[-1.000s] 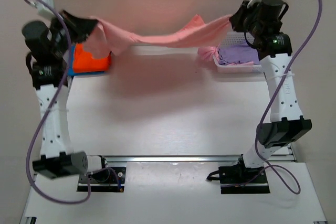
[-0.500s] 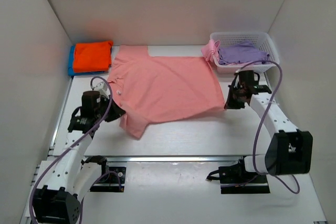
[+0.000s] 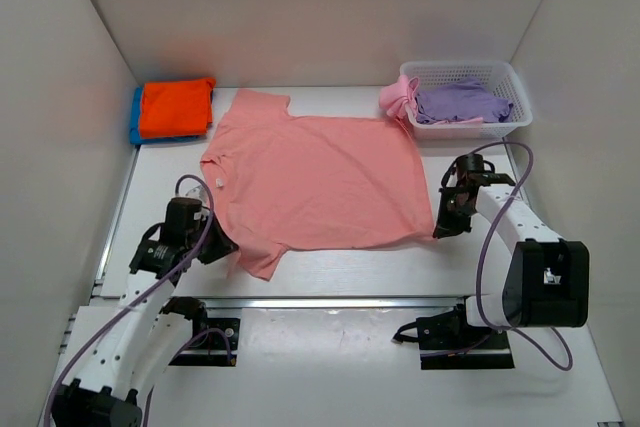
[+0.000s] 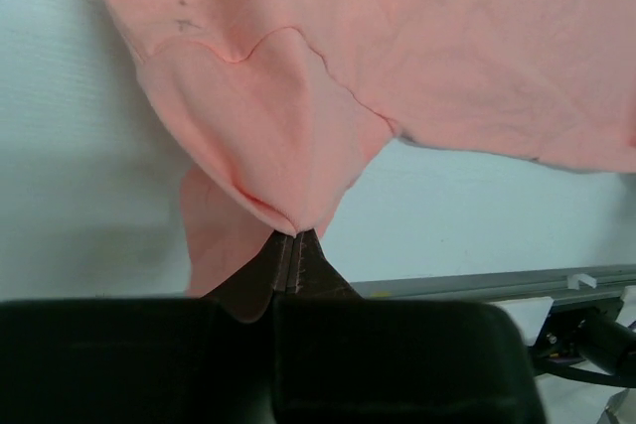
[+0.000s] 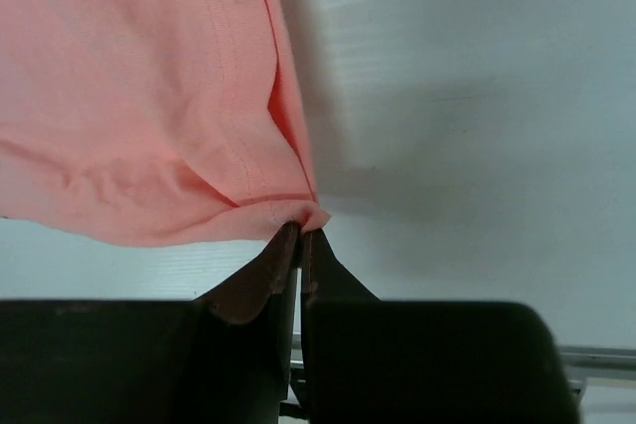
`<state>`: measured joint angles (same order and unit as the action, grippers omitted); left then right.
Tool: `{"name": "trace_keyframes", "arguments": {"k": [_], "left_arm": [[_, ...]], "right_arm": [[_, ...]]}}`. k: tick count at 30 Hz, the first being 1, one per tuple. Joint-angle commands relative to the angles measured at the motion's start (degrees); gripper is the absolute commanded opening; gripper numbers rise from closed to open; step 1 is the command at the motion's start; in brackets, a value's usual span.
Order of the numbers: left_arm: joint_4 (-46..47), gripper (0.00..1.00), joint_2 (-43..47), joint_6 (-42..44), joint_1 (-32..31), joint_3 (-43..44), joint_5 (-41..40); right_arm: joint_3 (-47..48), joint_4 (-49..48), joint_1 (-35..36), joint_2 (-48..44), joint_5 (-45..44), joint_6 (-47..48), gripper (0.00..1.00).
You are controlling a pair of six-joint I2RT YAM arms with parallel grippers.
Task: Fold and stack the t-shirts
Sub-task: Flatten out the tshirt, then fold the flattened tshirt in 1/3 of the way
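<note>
A salmon-pink t-shirt [image 3: 315, 177] lies spread flat across the middle of the table. My left gripper [image 3: 232, 244] is shut on its near-left sleeve; the wrist view shows the cloth [image 4: 288, 136] pinched at the fingertips of that gripper [image 4: 295, 235]. My right gripper [image 3: 438, 230] is shut on the shirt's near-right hem corner [image 5: 313, 213]. A folded orange t-shirt [image 3: 176, 107] rests on a blue one [image 3: 135, 119] at the back left. A lavender t-shirt [image 3: 458, 102] and a brighter pink one [image 3: 397, 97] sit in the basket.
The white lattice basket [image 3: 518, 97] stands at the back right. White walls close in the table on the left, back and right. A metal rail [image 3: 330, 302] with both arm bases runs along the near edge.
The shirt, held stretched high between both raised grippers a second ago, has come down and now lies flat. Both arms have dropped low and drawn it slightly toward the near edge.
</note>
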<state>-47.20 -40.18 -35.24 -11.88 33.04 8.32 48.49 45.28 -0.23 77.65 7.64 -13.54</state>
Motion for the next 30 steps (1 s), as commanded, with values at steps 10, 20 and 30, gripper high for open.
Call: {"name": "trace_keyframes", "arguments": {"k": [10, 20, 30], "left_arm": [[-14.7, 0.00, 10.9, -4.2, 2.0, 5.4, -3.3], [-6.3, 0.00, 10.1, -7.9, 1.9, -0.4, 0.5], [4.4, 0.00, -8.0, -4.7, -0.5, 15.1, -11.5]], "right_arm": [[0.6, 7.0, 0.3, -3.3, -1.9, -1.4, 0.00], [1.7, 6.8, 0.5, -1.9, 0.7, -0.4, 0.00], [13.5, 4.4, -0.7, 10.7, 4.7, 3.3, 0.00]]}}
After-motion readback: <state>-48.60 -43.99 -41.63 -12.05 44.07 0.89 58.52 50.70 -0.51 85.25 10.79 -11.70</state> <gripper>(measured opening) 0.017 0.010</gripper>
